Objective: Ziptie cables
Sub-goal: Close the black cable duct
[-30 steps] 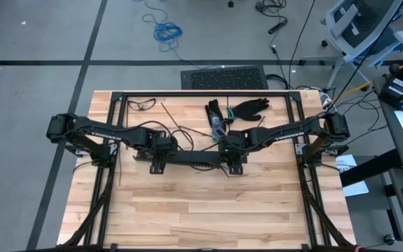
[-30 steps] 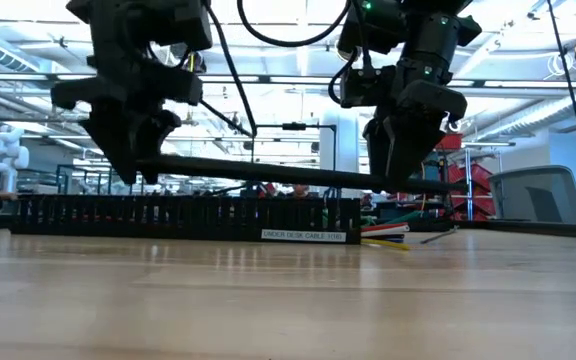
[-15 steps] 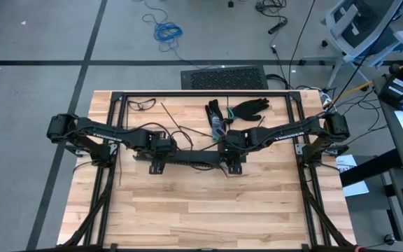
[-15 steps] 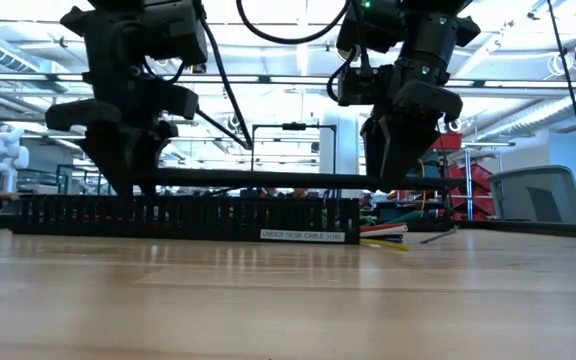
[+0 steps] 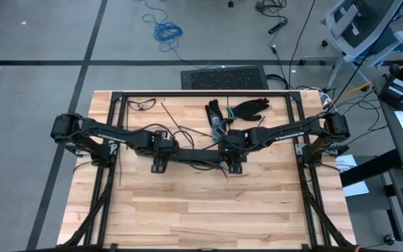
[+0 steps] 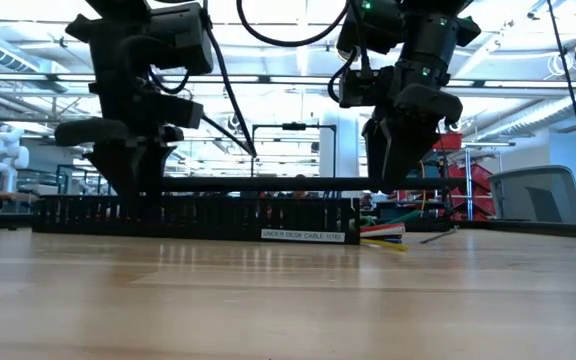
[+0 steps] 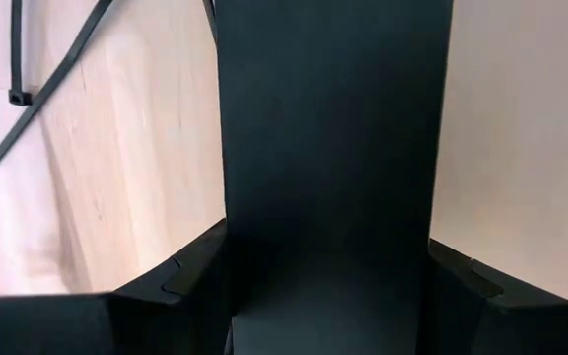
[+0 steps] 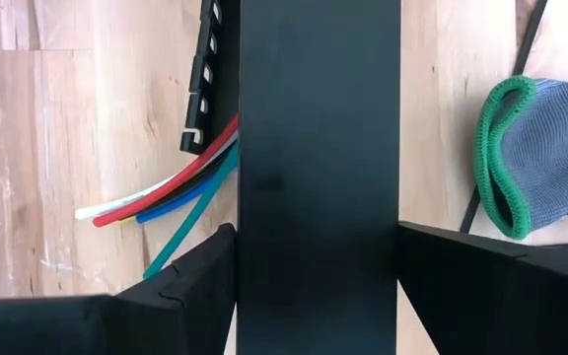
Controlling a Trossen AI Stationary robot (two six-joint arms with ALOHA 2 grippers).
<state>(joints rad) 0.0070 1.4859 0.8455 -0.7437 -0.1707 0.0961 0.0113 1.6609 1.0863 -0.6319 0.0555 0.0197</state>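
Note:
Both grippers are shut on a long flat black cover strip [image 6: 268, 183], held level just above the black slotted rail [image 6: 218, 216] on the table. My left gripper [image 5: 161, 158] has its left part, my right gripper [image 5: 233, 158] its right part. The cables [image 8: 166, 202], white, red, blue and green, stick out of the rail's right end [image 8: 205, 59] and rest on the wood [image 6: 383, 232]. Thin dark zipties [image 7: 28, 89] [image 5: 172, 117] lie on the table beyond the left gripper. My left gripper pinches the cover strip across its width, one finger [image 7: 190, 276] on each long edge [image 7: 227, 212], coming from above and pointing down. The strip runs level, clear of the table. My right gripper pinches the same strip by its two long edges [image 8: 237, 232], fingers [image 8: 205, 281] pointing down from above and lying across it. That end hangs level over the cables' ends.
A grey glove with a green cuff [image 8: 545, 148] lies by the right gripper. Black gloves [image 5: 247, 108] lie farther back, and eyeglasses [image 5: 143, 105] at the far left. A black frame [image 5: 201, 93] edges the table. Bare wood [image 5: 201, 210] fills the near half.
My left gripper has gone down toward the rail. The strip's left end, higher a second ago, has come down until the strip lies level just above the rail. Its right end has stayed in place.

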